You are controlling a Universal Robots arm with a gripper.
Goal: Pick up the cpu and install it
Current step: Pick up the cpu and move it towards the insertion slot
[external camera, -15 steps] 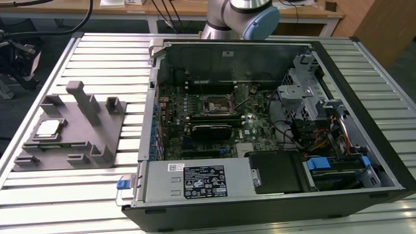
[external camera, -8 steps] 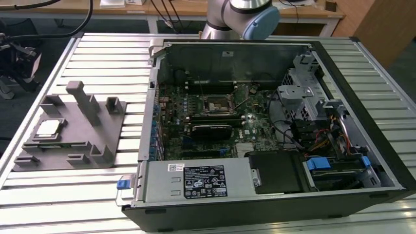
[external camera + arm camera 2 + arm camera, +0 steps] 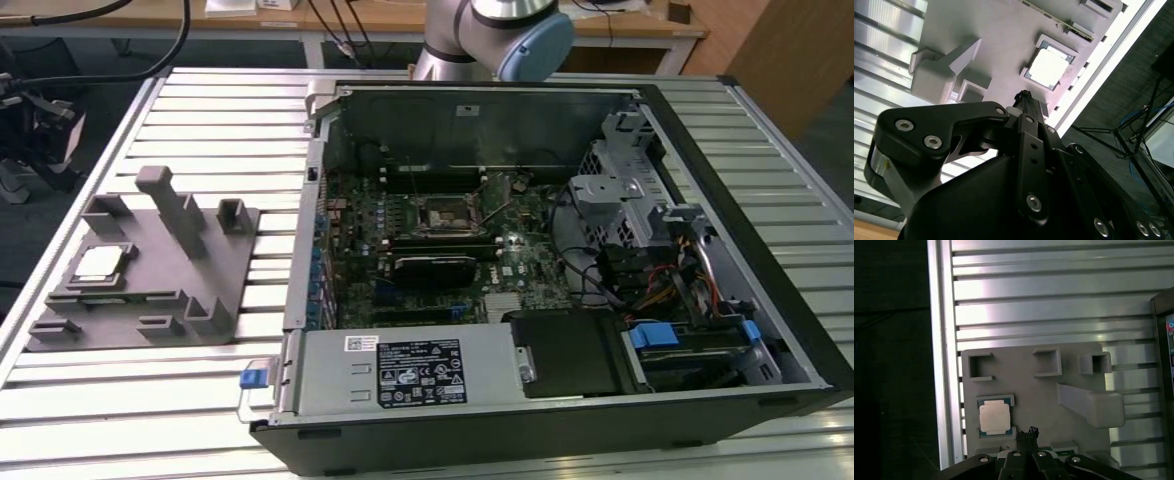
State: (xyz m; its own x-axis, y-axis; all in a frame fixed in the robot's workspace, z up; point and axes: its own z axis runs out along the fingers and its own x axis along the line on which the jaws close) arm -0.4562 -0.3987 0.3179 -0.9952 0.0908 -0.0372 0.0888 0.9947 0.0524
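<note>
The cpu [image 3: 100, 262], a pale silver square chip, lies flat in a recess of the grey plastic block [image 3: 200, 290] on the exterior view's left. Both wrist views look down on it from above: the cpu [image 3: 1048, 67] [image 3: 995, 417] sits in its frame on the block [image 3: 1004, 30] [image 3: 1044, 390]. My gripper [image 3: 1024, 96] [image 3: 1030, 432] hangs above the block, apart from the cpu and a little to one side of it. Its black fingers meet at a narrow tip, shut, with nothing between them.
An open computer case [image 3: 561, 250] lies on the slatted metal table [image 3: 227, 100], with the motherboard's black square socket [image 3: 445, 212] near its middle. The block carries upright posts [image 3: 167, 205]. The table edge [image 3: 944, 365] runs close beside the block. The arm's base [image 3: 494, 40] stands behind the case.
</note>
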